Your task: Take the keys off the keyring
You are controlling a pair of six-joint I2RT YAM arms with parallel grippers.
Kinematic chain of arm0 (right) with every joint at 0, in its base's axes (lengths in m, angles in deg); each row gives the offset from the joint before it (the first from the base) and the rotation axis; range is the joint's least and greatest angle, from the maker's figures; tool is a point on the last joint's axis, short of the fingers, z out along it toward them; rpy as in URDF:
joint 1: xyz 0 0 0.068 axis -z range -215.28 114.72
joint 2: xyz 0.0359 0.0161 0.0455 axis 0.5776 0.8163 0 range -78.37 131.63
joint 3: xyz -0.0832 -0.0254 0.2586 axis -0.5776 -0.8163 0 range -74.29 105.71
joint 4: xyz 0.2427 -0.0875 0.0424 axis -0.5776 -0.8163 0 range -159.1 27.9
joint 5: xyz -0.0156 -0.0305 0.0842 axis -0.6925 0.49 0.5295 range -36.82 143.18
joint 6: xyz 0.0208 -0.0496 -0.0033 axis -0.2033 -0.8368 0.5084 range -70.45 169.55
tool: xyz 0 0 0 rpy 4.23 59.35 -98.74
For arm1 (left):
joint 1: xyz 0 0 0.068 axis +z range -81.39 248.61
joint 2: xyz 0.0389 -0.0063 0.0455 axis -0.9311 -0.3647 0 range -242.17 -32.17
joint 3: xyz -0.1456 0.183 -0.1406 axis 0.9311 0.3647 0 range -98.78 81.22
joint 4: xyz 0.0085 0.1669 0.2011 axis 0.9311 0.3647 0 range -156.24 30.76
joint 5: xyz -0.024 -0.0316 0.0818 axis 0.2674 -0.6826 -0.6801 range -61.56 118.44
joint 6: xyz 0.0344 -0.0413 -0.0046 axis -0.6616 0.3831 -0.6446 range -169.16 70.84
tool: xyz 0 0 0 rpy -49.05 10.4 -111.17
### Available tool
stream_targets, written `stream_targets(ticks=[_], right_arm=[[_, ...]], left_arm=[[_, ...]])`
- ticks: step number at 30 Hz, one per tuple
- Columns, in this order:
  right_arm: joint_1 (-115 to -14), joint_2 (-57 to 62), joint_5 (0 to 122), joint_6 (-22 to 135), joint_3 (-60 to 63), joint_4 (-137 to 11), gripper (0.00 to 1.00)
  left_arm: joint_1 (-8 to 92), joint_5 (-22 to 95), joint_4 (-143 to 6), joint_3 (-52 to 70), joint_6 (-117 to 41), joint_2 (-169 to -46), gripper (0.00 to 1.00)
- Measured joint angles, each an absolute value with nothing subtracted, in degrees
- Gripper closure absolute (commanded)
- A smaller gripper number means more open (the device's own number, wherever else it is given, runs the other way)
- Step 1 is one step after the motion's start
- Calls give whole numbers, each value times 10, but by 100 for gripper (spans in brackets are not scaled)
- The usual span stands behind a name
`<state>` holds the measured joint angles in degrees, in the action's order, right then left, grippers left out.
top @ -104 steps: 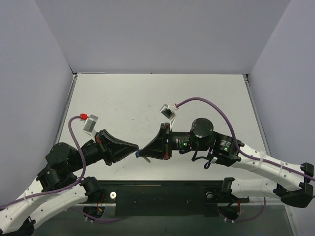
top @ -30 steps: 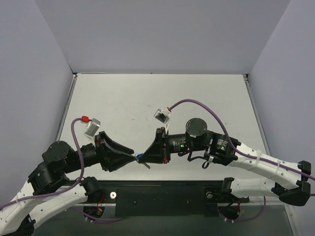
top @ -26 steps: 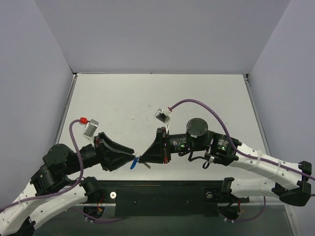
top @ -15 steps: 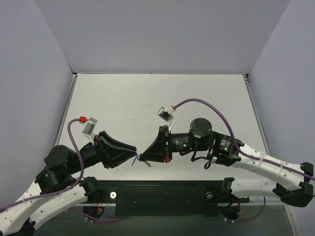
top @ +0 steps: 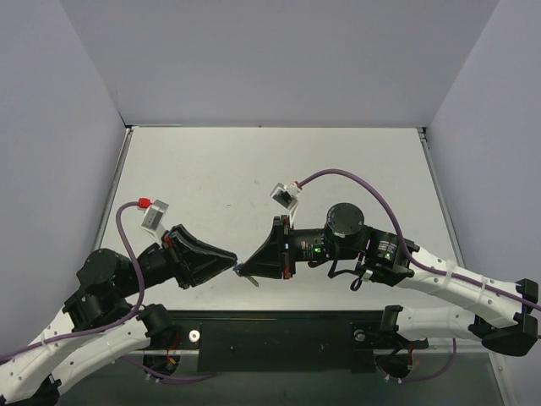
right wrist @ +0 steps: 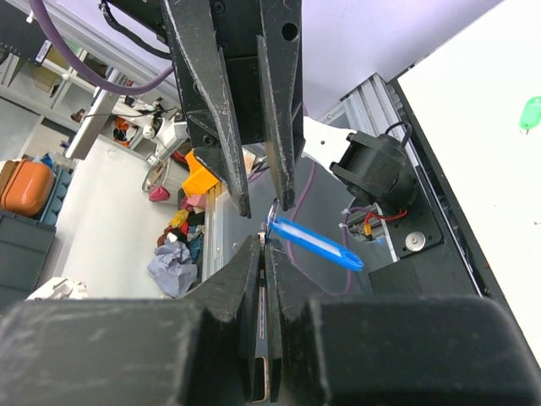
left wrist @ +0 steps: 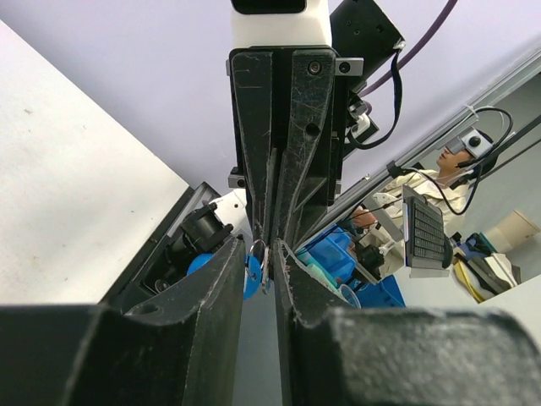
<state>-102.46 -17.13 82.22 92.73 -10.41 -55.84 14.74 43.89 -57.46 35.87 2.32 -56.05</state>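
My right gripper (top: 243,267) is shut on the small silver key (right wrist: 266,338), held edge-on between its pads above the table's near edge. The key's ring (right wrist: 272,211) sticks out past the tips, and the blue tag (right wrist: 317,245) hangs from it to one side. My left gripper (top: 233,260) faces the right one tip to tip, jaws a narrow gap apart. The ring (left wrist: 258,249) and blue tag (left wrist: 251,269) lie in that gap in the left wrist view. In the top view the tag is almost hidden.
A green tag (right wrist: 530,112) lies on the white table (top: 254,169), seen only in the right wrist view. Grey walls enclose the table on three sides. A black rail (top: 279,334) with the arm bases runs along the near edge.
The blue tag hung free below the tips about a second ago. My left gripper has since closed back in on the right gripper's tip, and the tag now sits between the left fingers.
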Motion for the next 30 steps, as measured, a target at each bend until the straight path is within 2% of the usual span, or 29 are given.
stream_targets(ticks=[3,8,10,12,13,14,22,30], right_arm=[[-1025,-172,820,927,-104,-558,100],[-1025,-171,819,927,-104,-558,100],[-1025,-171,819,927,-104,-557,100],[-1025,-172,819,927,-104,-556,100],[-1025,-171,819,927,-104,-556,100],[-1025,-172,817,927,-104,-557,100],[-1024,-175,817,927,-104,-562,100],[-1024,-185,824,923,-103,-574,100]], left_arm=[[147,445,-575,359,27,-562,60],[147,448,-575,359,29,-562,62],[147,449,-576,363,31,-562,67],[147,452,-576,368,33,-562,81],[147,453,-577,370,35,-562,95],[147,455,-580,371,38,-562,100],[147,469,-587,363,32,-573,100],[148,514,-518,295,-24,-621,100]])
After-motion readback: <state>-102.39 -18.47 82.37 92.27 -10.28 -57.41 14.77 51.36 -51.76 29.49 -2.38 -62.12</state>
